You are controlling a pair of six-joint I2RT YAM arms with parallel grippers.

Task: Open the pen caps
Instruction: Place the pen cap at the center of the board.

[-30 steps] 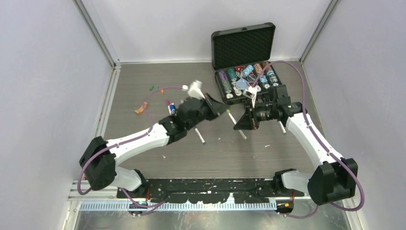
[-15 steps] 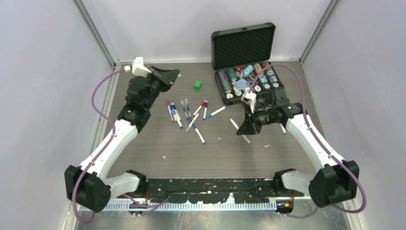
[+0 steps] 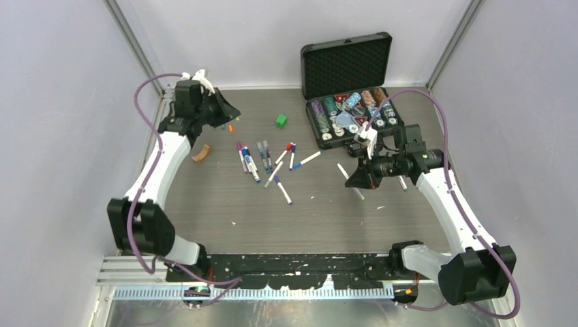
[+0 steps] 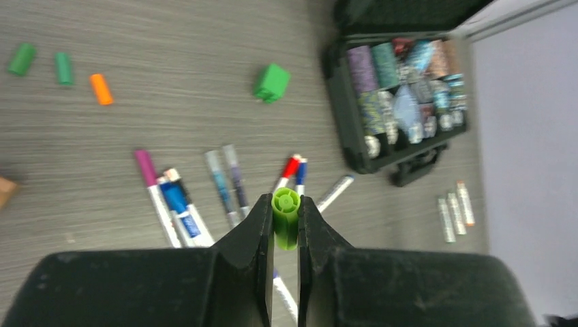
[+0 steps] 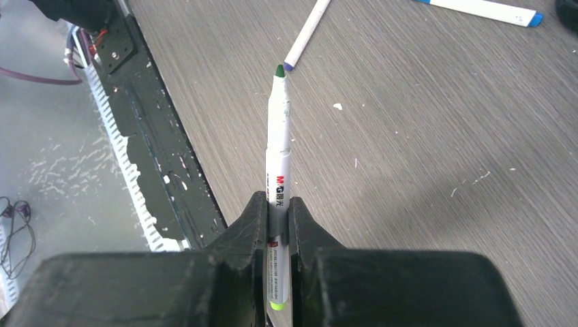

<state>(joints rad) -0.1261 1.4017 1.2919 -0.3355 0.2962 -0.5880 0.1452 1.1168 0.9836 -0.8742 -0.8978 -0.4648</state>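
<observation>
Well left of the black case [image 3: 346, 65], left tool [image 4: 285, 201] clamped on a green pen cap [image 4: 286, 221], loose caps [image 4: 101, 89] on the counter [image 3: 307, 218] also well left of the case, just in front of the case, right tool [image 5: 278, 204] pinching an uncapped green-tipped pen [image 5: 278, 136], other pens [image 3: 249, 162] scattered left of the case

We see only the top end of the green cap [image 4: 285, 210]; the left pincer [image 4: 285, 203] covers the rest. The left edge cuts off a brown item [image 4: 5, 191]. From above, the cap shows only as a small green spot. The right pincer [image 5: 277, 204] hides a section of the barrel of the green-tipped pen [image 5: 278, 129].
</observation>
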